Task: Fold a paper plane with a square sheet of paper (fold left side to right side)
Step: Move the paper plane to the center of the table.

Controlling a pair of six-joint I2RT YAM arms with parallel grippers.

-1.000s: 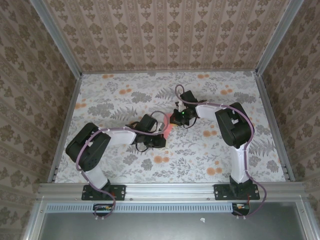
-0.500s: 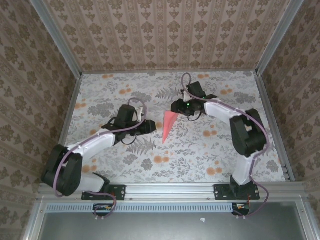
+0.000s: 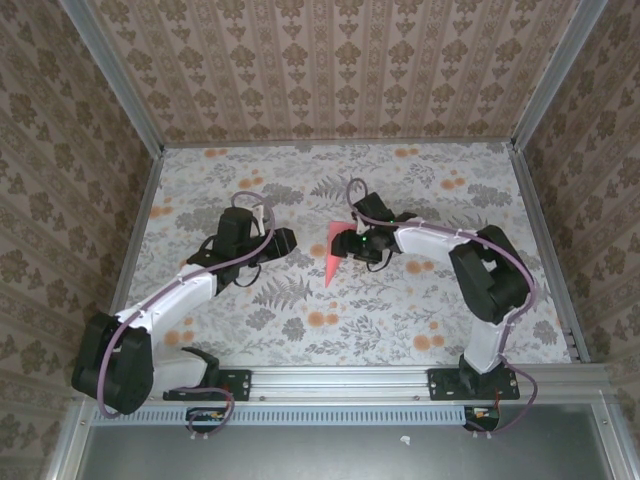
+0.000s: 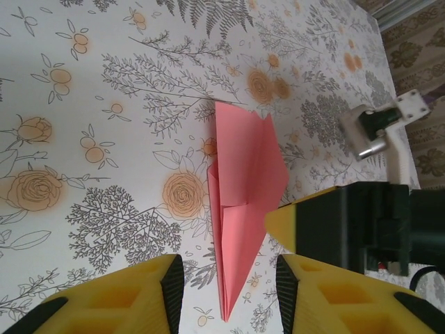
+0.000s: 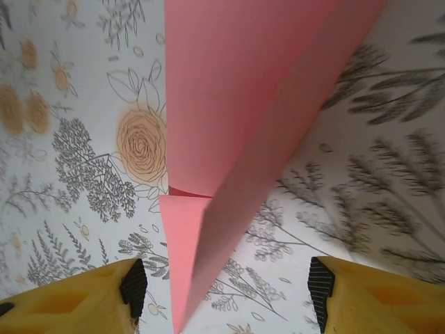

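Salmon-pink paper dart, narrow, pointed and centre-creased (image 4: 247, 195), lying on the floral counter (image 4: 104, 104) just ahead of my left gripper (image 4: 226, 268), which is released and holds nothing. My right gripper (image 5: 226, 278), likewise released, hangs directly above it, fingers spread either side.
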